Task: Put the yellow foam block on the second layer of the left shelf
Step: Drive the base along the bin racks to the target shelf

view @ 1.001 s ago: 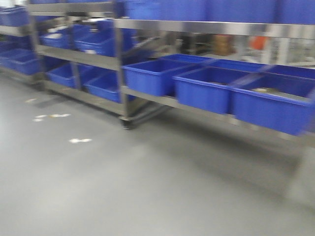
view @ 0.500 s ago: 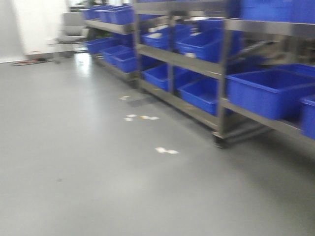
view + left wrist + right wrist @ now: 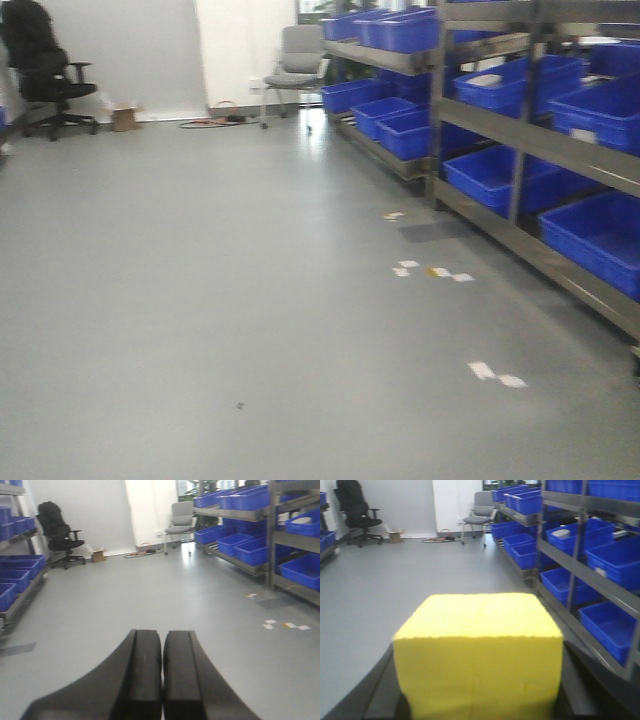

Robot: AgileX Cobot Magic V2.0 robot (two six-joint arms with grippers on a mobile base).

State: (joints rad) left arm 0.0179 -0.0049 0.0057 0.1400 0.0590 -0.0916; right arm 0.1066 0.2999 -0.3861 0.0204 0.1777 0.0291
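The yellow foam block [image 3: 478, 652] fills the lower middle of the right wrist view, a bright yellow cube held between the two black fingers of my right gripper [image 3: 478, 680], which is shut on it above the grey floor. My left gripper [image 3: 162, 675] is shut and empty, its two black fingers pressed together, pointing down the aisle. A shelf with blue bins [image 3: 10, 580] shows at the left edge of the left wrist view. Neither gripper nor the block shows in the front view.
Metal shelves with blue bins [image 3: 540, 130] line the right side of the aisle. Paper scraps [image 3: 430, 270] lie on the grey floor. A grey chair [image 3: 298, 70] and a black office chair [image 3: 45, 70] stand at the far wall, with a cardboard box [image 3: 125, 118] and cables.
The front view has swung left: the shelves of blue bins slid from filling the frame to the right edge, and the open floor and far wall came into sight.
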